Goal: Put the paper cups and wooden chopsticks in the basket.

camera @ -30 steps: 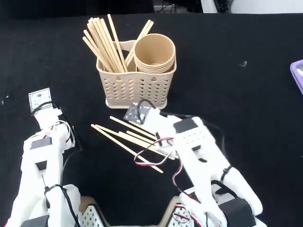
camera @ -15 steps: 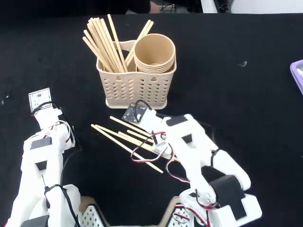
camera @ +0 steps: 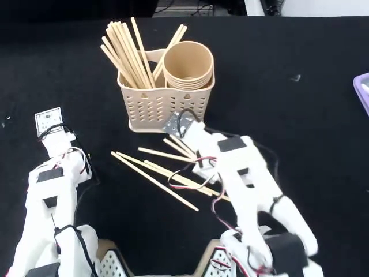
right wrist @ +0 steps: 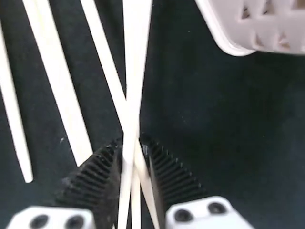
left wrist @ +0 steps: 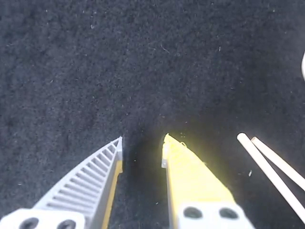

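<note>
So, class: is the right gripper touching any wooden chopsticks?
Touching. The right wrist view shows the right gripper with its fingers pressed against the held chopsticks between them.

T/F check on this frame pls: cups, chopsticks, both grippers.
1. The paper cups sit stacked inside the basket. True.
2. The right gripper is empty. False: it is shut on chopsticks.
3. The left gripper holds a chopstick. False: it is open over the table, with nothing between its jaws.
4. Loose chopsticks lie on the table in front of the basket. True.
</note>
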Controlling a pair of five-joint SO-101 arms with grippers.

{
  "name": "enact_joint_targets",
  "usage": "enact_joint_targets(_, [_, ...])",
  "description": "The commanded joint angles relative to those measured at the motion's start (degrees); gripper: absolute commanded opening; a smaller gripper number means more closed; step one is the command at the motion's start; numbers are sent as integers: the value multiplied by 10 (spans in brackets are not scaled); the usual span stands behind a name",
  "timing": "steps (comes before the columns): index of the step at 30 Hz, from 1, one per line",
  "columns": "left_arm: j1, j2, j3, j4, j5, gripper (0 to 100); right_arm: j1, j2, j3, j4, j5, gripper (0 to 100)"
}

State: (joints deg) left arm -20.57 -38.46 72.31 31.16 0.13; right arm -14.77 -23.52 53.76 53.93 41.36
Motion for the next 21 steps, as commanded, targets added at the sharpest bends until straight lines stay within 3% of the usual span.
enact_joint_targets(1, [7,1,-4,-9,3,141,6,-57,-10,35,0,11])
enact_joint_targets(9, [7,-1,-3,-9,3,141,-24,-78,61,7,0,22])
enact_joint_targets(14, [7,-1,-2,-9,3,141,-23,-77,127,-61,0,157])
enact_joint_targets(21, [7,-1,-2,-9,3,141,-24,-77,130,-72,0,138])
